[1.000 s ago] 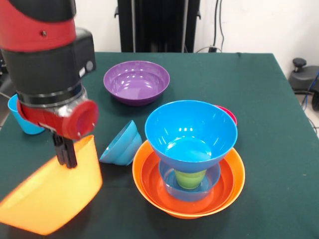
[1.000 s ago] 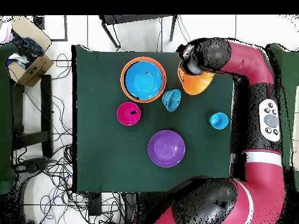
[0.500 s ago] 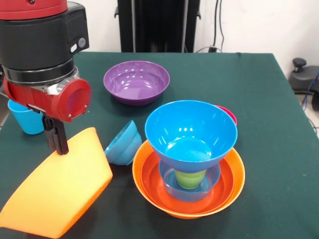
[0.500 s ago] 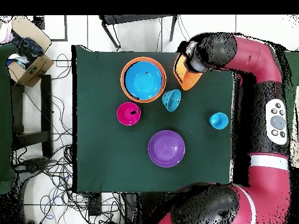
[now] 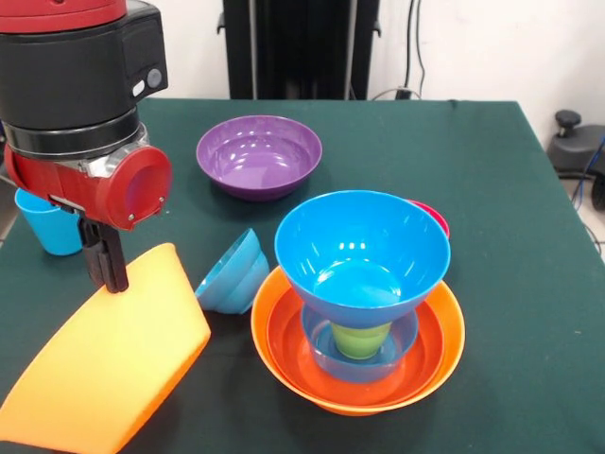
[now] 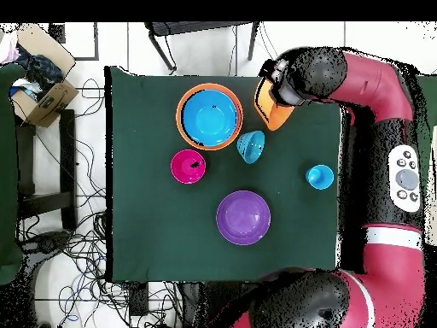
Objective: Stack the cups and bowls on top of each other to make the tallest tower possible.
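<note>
The tower [image 5: 358, 312] is standing as two nested orange bowls holding a small blue bowl, a green cup [image 5: 361, 339] and a big blue bowl [image 5: 362, 248]. Another orange bowl [image 5: 109, 364] is hanging tilted beside a tipped blue bowl [image 5: 232, 274]; the purple bowl [image 5: 258, 154] is sitting apart.

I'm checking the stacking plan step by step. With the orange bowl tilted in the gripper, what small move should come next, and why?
Probably level the orange bowl and carry it sideways toward the tower. The gripper holds it by the rim, steeply tilted, beside the tipped small blue bowl and not yet over the stack.
</note>
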